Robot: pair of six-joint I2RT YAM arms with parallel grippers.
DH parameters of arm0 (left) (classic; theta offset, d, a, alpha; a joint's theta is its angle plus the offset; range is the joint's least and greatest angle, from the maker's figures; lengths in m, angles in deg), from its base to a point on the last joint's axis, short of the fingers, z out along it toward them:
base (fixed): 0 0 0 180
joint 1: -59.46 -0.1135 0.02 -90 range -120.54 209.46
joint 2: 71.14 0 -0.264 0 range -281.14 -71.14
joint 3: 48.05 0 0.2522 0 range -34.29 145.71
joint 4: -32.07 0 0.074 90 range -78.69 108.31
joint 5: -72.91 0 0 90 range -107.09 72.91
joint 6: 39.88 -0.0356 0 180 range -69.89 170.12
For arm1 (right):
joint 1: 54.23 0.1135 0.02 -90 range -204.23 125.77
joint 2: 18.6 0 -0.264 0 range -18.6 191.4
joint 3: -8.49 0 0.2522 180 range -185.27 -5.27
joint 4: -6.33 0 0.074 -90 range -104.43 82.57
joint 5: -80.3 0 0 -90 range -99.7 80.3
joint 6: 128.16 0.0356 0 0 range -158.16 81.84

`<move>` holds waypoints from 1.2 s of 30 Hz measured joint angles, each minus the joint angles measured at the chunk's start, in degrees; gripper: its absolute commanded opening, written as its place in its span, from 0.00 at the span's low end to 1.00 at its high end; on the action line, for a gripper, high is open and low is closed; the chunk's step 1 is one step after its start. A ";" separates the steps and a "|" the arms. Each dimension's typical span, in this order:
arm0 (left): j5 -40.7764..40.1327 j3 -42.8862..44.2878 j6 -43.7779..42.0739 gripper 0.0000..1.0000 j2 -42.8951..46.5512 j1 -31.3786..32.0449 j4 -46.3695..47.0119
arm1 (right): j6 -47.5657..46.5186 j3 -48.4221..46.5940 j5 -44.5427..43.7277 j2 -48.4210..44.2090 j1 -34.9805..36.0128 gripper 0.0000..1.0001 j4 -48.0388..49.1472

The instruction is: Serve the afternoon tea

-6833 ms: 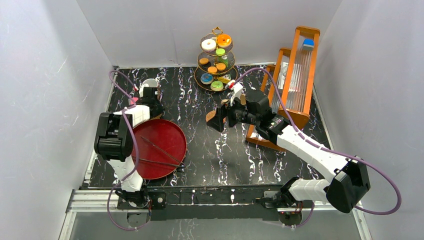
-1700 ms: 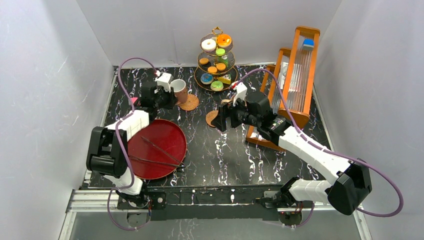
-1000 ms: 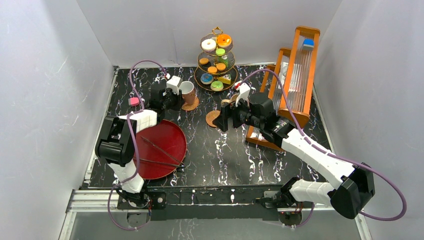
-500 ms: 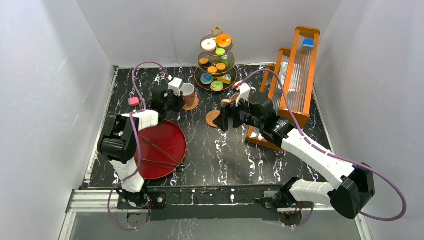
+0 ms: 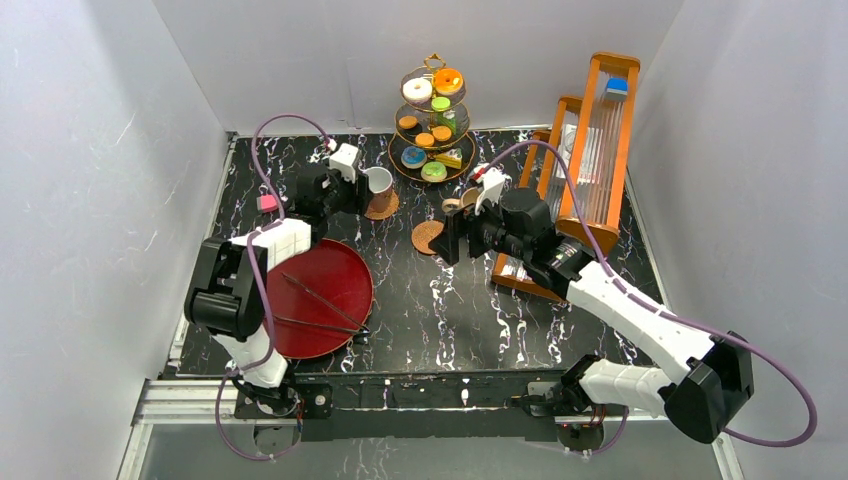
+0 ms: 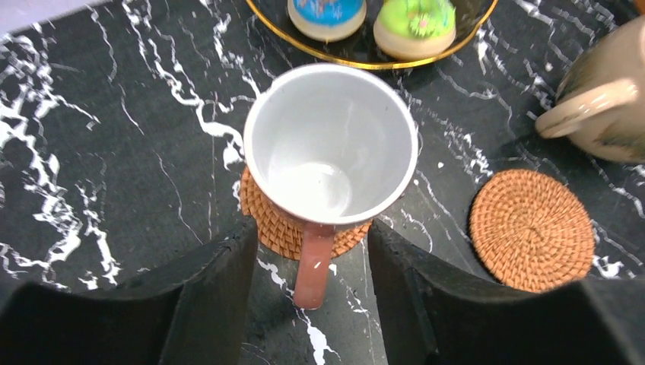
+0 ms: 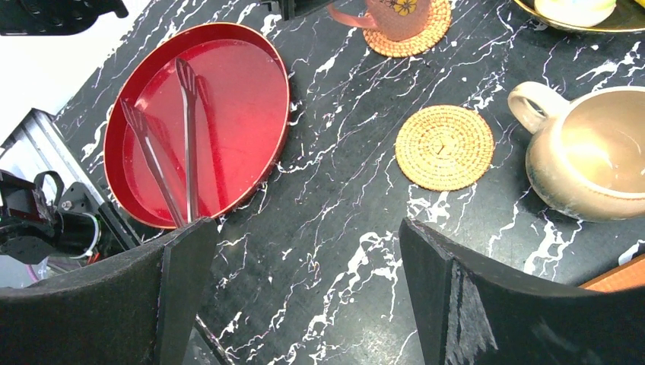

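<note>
Left jaws half open astride the handle of the pink, white-lined mug (image 6: 332,148), not gripping; right jaws wide open, empty.

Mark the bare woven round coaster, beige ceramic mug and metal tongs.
Bare coaster (image 7: 445,147): right wrist view, centre.
Beige mug (image 7: 557,190): right wrist view, outer wall.
Metal tongs (image 7: 189,137): right wrist view, one arm.

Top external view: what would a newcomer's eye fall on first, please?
The gold three-tier stand, stacked with colourful pastries, rises at the far edge. At near left lies a round red tray holding metal tongs. A white mug stands on a woven coaster near the stand.
</note>
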 measured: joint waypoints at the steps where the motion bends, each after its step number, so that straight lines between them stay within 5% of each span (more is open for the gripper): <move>1: -0.02 0.15 0.04 0.55 0.83 0.00 -0.33 | 0.00 0.00 -0.13 -0.20 0.00 0.99 -0.07; 8: 2.97 3.58 0.15 0.56 5.70 0.00 -3.19 | -0.28 0.00 -0.96 -2.89 0.00 0.99 -0.20; 19: 21.53 5.46 -6.47 0.59 6.32 3.08 -4.55 | -2.21 -1.53 -2.54 -6.14 0.00 0.99 -4.04; 36: 29.40 18.32 -23.76 0.65 -10.78 11.47 -6.08 | -3.50 -2.49 -5.40 -12.74 0.00 0.99 -6.21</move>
